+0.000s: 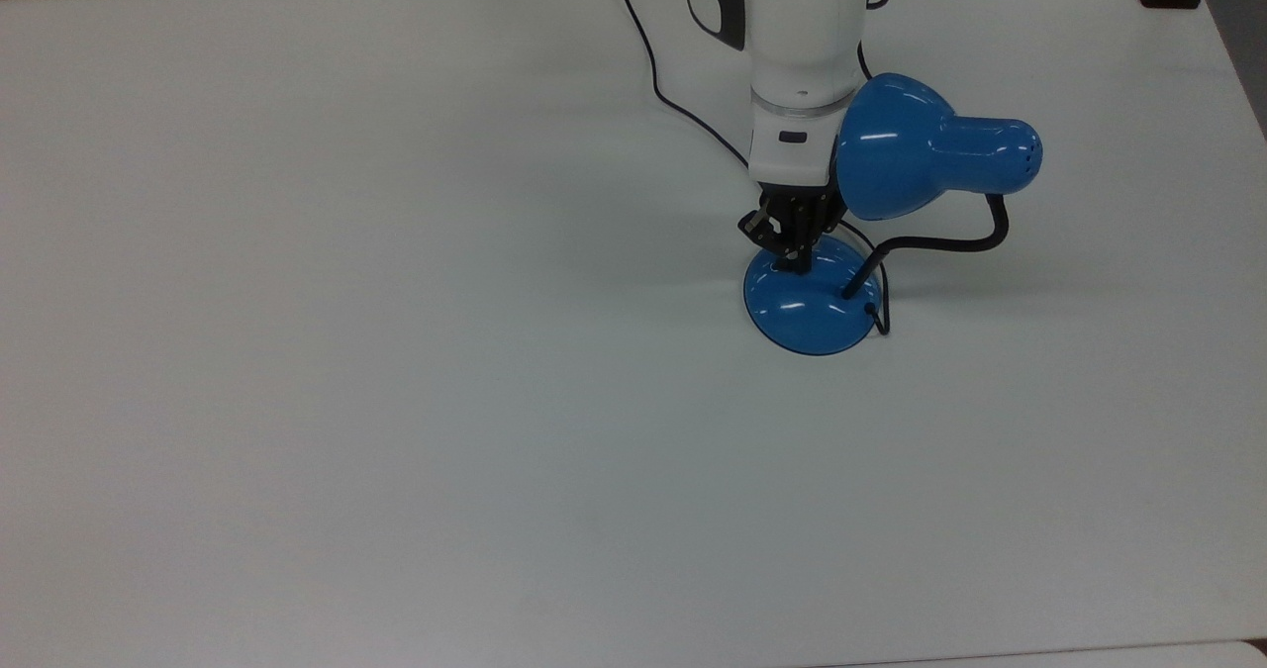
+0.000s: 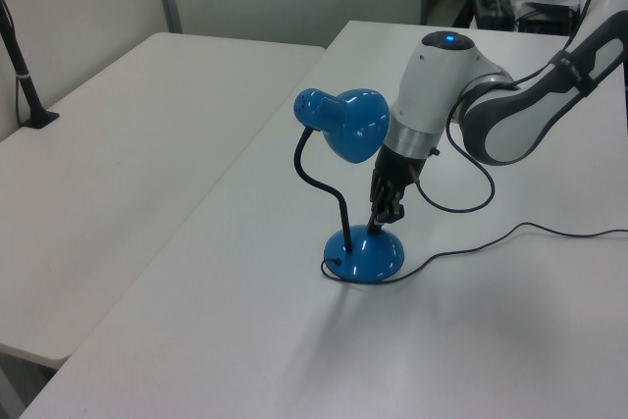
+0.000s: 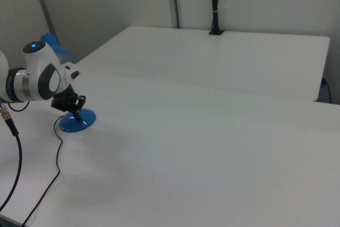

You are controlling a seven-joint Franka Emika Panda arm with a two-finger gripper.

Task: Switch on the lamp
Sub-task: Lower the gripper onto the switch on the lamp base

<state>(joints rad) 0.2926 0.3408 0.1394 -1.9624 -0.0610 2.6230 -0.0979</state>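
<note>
Top view: gripper (image 1: 794, 257), fingers drawn together, tip pressed on the base of the lamp (image 1: 810, 297), at the top view's upper right of a white table (image 1: 396, 351). Cord (image 1: 673, 94) trails to the far edge. Second table (image 2: 128, 134) alongside; wide bare tabletop elsewhere.
</note>
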